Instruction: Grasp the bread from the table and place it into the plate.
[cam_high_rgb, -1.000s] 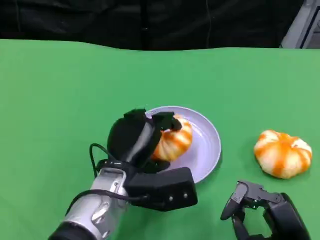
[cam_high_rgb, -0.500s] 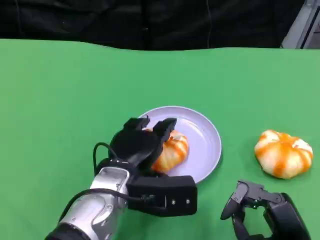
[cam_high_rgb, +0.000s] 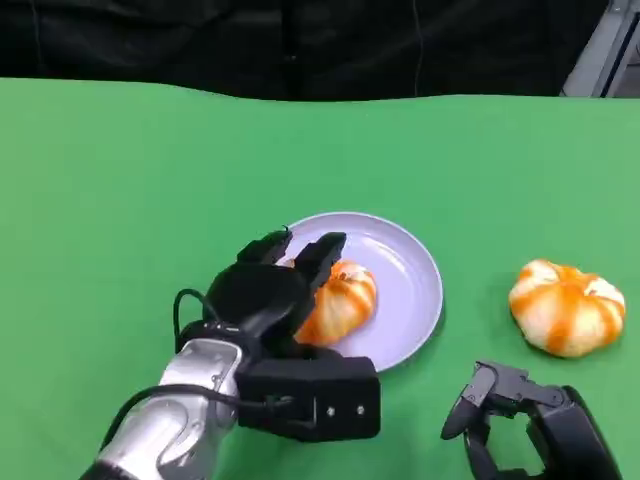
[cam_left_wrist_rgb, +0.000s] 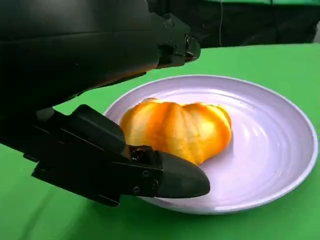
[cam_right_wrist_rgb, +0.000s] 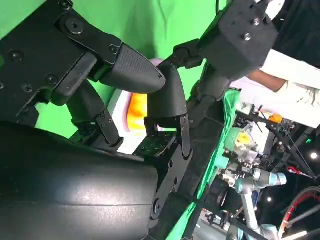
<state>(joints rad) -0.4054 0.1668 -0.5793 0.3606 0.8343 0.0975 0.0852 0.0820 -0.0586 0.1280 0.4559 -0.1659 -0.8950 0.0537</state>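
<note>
the orange-striped bread roll (cam_high_rgb: 340, 300) lies on the lavender plate (cam_high_rgb: 405, 275), toward the plate's near-left part. in the left wrist view the roll (cam_left_wrist_rgb: 177, 130) sits flat on the plate's floor (cam_left_wrist_rgb: 270, 150), with bare plate around its far and right sides. the left hand (cam_high_rgb: 270, 290) hangs just over the roll's left side with its fingers (cam_high_rgb: 318, 255) spread apart and holding nothing; in the left wrist view one finger (cam_left_wrist_rgb: 172, 177) reaches along the near rim and another (cam_left_wrist_rgb: 175, 42) sits above the roll, and neither looks to be touching it, though the near one is close enough that i can't be sure.

a 2nd striped roll (cam_high_rgb: 566, 307) rests on the green table (cam_high_rgb: 130, 200), well apart to the right of the plate. the right hand (cam_high_rgb: 510, 410) lies low at the near right edge, just in front of that 2nd roll, fingers curled in with nothing in them. a person's white sleeve (cam_right_wrist_rgb: 295, 85) shows beside the table in the right wrist view.

the far half of the table and all of its left side are open green cloth up to the dark backdrop.
</note>
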